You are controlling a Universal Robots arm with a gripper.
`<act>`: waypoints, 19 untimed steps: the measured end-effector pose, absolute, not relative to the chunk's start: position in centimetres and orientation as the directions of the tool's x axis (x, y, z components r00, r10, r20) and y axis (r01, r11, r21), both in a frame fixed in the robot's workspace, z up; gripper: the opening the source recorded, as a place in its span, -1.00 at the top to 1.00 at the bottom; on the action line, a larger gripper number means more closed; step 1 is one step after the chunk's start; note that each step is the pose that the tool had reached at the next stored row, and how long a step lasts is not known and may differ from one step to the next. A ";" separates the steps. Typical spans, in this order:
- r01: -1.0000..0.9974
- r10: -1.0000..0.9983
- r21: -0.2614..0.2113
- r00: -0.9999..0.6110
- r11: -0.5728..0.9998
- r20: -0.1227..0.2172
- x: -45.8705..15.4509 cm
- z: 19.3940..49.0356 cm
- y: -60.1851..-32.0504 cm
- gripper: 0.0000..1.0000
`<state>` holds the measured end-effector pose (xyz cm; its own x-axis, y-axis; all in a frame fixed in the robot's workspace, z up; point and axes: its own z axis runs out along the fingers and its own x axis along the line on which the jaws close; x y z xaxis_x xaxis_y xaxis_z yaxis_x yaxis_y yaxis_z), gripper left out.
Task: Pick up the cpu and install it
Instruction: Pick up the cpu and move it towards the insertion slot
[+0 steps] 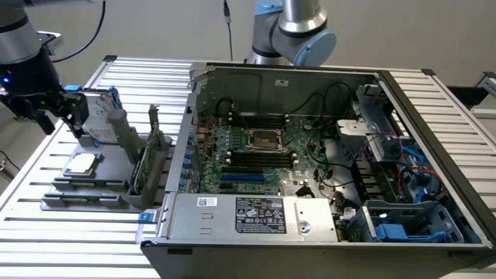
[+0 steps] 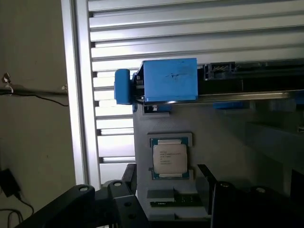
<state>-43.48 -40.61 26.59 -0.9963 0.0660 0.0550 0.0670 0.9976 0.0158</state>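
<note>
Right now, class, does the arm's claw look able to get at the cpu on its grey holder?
Probably yes. The cpu lies flat on the grey holder, its top bare with nothing over it. The open claw hangs above, by the blue-bracketed drive, which stands beside the cpu, not over it.

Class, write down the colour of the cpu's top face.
The cpu top is shiny silver-grey with small dark print; best seen in the wrist view.
</note>
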 end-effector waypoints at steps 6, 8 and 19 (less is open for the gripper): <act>0.063 0.062 0.016 -0.997 0.998 0.055 -43.0 25.5 -41.2 -0.23; 0.062 0.061 0.016 -0.997 0.998 0.055 -42.7 25.1 -41.3 -0.23; 0.061 0.060 0.016 -0.997 0.998 0.055 -42.3 23.1 -41.9 -0.23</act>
<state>-42.34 -41.94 23.12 -0.9967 0.0596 0.0550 0.0605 0.9980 0.0159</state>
